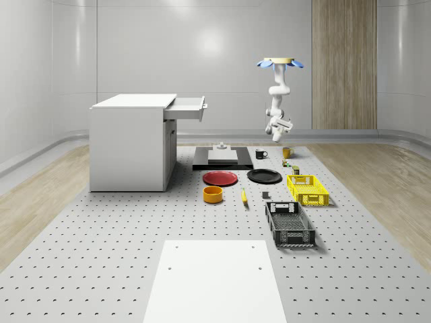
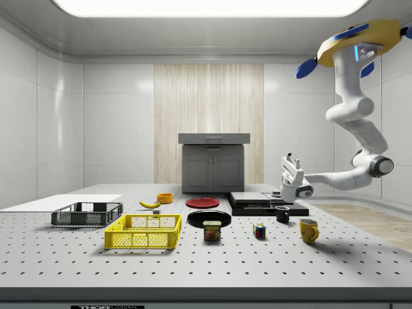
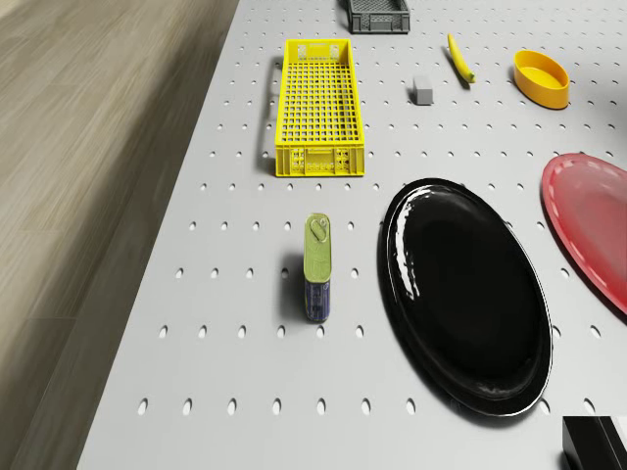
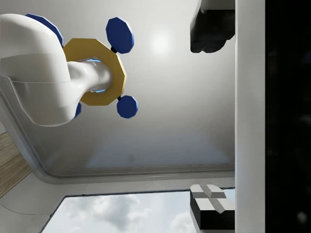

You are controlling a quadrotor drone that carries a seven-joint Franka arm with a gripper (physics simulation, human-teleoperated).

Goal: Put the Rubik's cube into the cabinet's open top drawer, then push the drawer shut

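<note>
The Rubik's cube [image 1: 286, 163] [image 2: 259, 230] lies on the perforated table between a yellow mug [image 2: 308, 230] and a Spam can [image 2: 212, 230] [image 3: 317, 266]. The drone [image 1: 279, 62] [image 2: 360, 42] hovers high over the table's far right part, above the mugs. Its white arm hangs down and bends back, so the gripper [image 1: 283, 125] [image 2: 293, 161] [image 4: 211, 116] points upward, well above the cube and touching nothing. Both fingertips [image 4: 209, 29] stand far apart, open and empty. The white cabinet [image 1: 131, 141] [image 2: 213, 164] stands at the whole-scene view's left, its top drawer [image 1: 185, 108] pulled out.
A black mug [image 2: 282, 214], black plate [image 3: 465, 304], red plate [image 1: 221, 177], orange bowl [image 1: 213, 194], banana [image 3: 459, 57], yellow crate [image 1: 308, 189] and black crate [image 1: 289, 224] are spread over the table. A black slab [image 1: 222, 158] lies beside the cabinet, a white sheet [image 1: 214, 279] at the front.
</note>
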